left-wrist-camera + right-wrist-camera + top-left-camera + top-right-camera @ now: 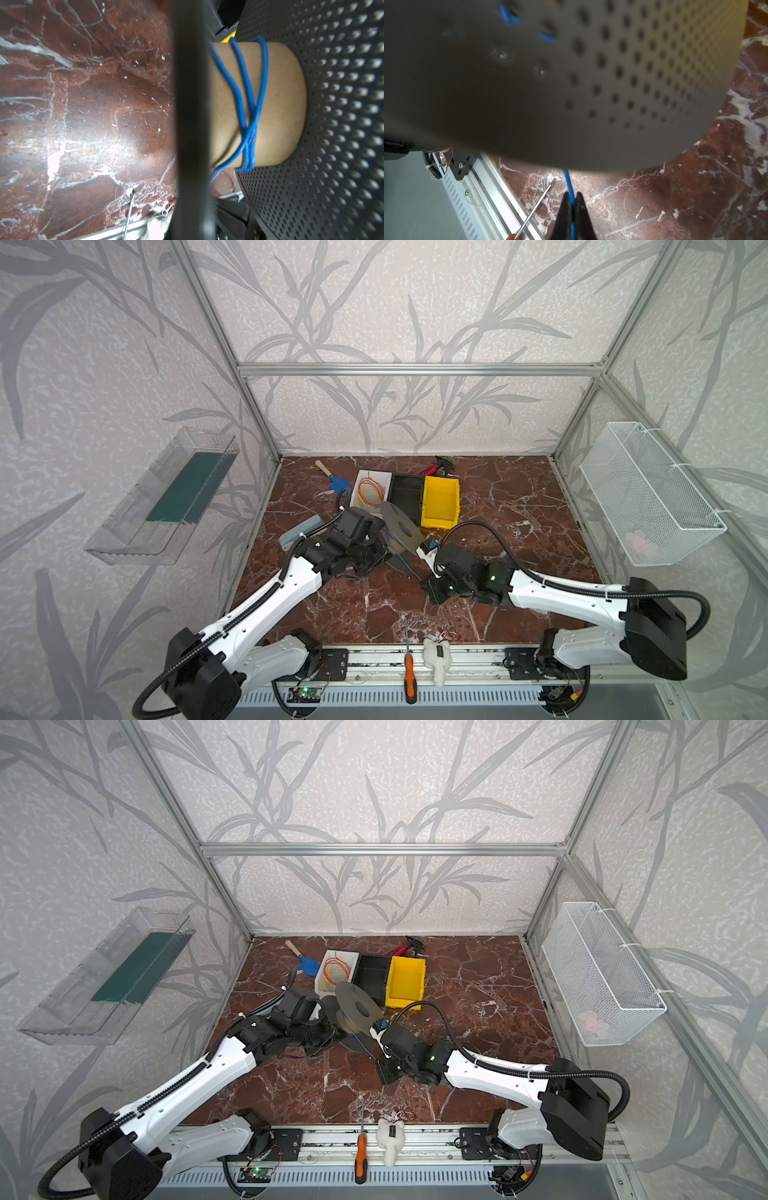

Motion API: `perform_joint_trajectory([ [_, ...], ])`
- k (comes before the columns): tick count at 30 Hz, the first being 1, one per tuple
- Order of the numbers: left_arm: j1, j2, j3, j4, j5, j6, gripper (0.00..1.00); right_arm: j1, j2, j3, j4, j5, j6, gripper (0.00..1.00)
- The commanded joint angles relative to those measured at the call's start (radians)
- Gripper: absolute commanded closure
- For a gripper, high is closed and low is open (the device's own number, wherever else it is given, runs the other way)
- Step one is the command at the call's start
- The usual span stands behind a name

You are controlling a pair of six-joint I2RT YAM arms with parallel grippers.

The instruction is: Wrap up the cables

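Two grippers pinched together, right gripper [572, 195] on blue cable [568, 180], left gripper [382, 553] on spool [401, 526].

Both top views looked down from high above the front rail [469, 655], across the whole desk [519, 506] toward the back wall [415, 414], and shared nearly the same scene. The left wrist camera sat very close to the spool [276, 104], facing its core side-on, with the desk beyond. The right wrist camera looked past the right gripper [572, 196] at the spool's perforated flange. Both wrist views shared the cables [250, 133] and the screwdriver [537, 204] shaft.
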Motion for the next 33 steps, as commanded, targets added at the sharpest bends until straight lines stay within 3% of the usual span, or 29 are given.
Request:
perform_joint_trajectory([
  [1, 0.052, -0.053, 0.043, 0.066, 0.033, 0.04, 1.0, -0.029, 0.027, -0.08, -0.039, -0.042, -0.015, 1.0],
  [12, 0.074, -0.011, 0.003, 0.031, 0.148, 0.129, 1.0, -0.031, 0.121, -0.181, 0.184, -0.086, -0.033, 0.91],
  [17, 0.074, 0.01, 0.007, -0.004, 0.163, 0.159, 1.0, -0.03, 0.144, -0.194, 0.24, -0.096, -0.056, 0.8],
  [23, 0.073, 0.022, 0.009, -0.011, 0.163, 0.17, 1.0, -0.01, 0.174, -0.201, 0.289, -0.091, -0.046, 0.78],
  [26, 0.073, 0.026, 0.009, -0.011, 0.165, 0.17, 1.0, -0.01, 0.183, -0.193, 0.301, -0.086, -0.035, 0.82],
  [30, 0.073, 0.021, 0.009, -0.017, 0.16, 0.171, 1.0, -0.01, 0.142, -0.193, 0.295, -0.075, -0.026, 1.0],
  [33, 0.073, 0.018, 0.009, -0.026, 0.152, 0.176, 1.0, -0.01, 0.074, -0.196, 0.261, -0.047, -0.029, 1.0],
])
